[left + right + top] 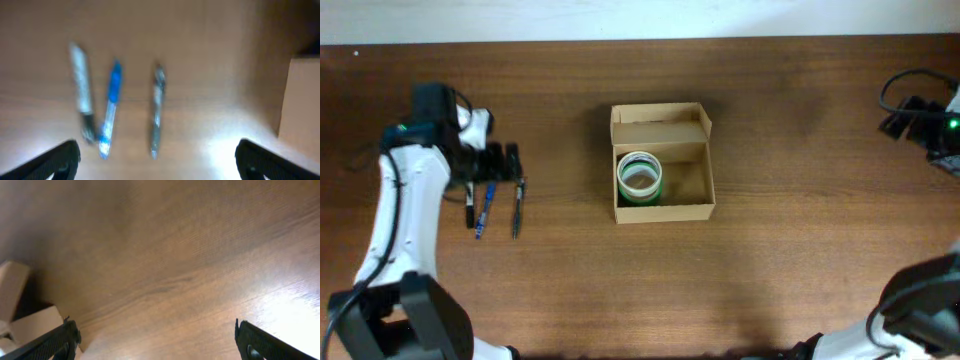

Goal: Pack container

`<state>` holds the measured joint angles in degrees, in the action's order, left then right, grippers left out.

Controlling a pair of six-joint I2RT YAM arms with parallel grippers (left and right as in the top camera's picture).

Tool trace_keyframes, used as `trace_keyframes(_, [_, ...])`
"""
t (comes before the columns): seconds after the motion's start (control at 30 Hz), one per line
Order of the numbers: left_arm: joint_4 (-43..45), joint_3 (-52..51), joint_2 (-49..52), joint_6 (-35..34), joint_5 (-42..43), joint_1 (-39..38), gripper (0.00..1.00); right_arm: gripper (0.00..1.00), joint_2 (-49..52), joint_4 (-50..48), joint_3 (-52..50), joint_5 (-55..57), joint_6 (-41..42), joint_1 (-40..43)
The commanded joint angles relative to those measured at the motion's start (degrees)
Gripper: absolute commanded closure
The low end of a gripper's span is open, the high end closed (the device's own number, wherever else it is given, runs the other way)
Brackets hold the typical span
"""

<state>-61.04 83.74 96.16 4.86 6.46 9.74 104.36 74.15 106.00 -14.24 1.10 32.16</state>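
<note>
Since the small tan cardboard box (pixel 665 212), central on the brown wooden table (pixel 770 280) with flap lid open and a green tape roll (pixel 640 178) inside, looks light and thin-walled, I'd pinch a side wall near a corner; left gripper (pixel 506 160) and right gripper (pixel 155 340) both gape empty

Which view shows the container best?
Overhead: the whole container is in frame and sharp, lid flap open, with a green tape roll inside on its left. Left wrist catches only one blurred tan side at the right edge. Right wrist shows only blurred tan corners at lower left.
</note>
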Motion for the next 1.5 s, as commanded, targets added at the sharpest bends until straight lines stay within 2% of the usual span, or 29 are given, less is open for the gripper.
trace_keyframes(0.0, [-6.45, 12.66, 0.04, 2.10, -9.40, 0.20, 0.00, 0.01, 4.00, 0.68, 0.00, 2.08, 0.48, -0.26])
trace_keyframes(0.1, [-8.83, 17.42, 0.04, 2.86, -14.12, 0.72, 0.01, 0.01, 6.21, 0.66, 0.00, 2.05, 0.48, -0.26])
trace_keyframes(0.23, [-9.16, 17.38, 0.52, 6.64, -17.40, 3.19, 0.01, 0.01, 7.78, 0.63, -0.02, 2.08, 0.48, -0.26])
trace_keyframes(0.4, [-10.29, 17.33, 4.42, 6.60, -12.83, 7.21, 0.01, 0.01, 8.11, 0.63, 0.00, 2.08, 0.48, -0.26])
trace_keyframes(0.63, [-11.74, 17.33, 13.68, 6.64, -8.31, 8.70, 0.00, 0.01, 8.11, 0.63, 0.00, 2.08, 0.48, -0.26])
trace_keyframes(0.83, [-12.02, 17.33, 23.54, 7.76, -7.76, 8.66, 0.09, 0.01, 8.11, 0.63, -0.02, 2.08, 0.48, -0.26])
trace_keyframes(0.93, [-11.91, 17.33, 27.12, 8.39, -7.72, 8.66, 0.19, 0.01, 8.11, 0.63, 0.00, 2.08, 0.48, -0.26])
trace_keyframes(1.0, [-11.58, 17.33, 28.87, 8.35, -7.58, 8.66, 0.22, 0.01, 8.11, 0.61, -0.02, 2.08, 0.46, -0.26])
trace_keyframes(1.47, [-8.46, 17.31, 32.24, 7.21, -7.08, 7.89, 0.25, 0.01, 8.11, 0.61, -0.02, 2.08, 0.48, -0.26])
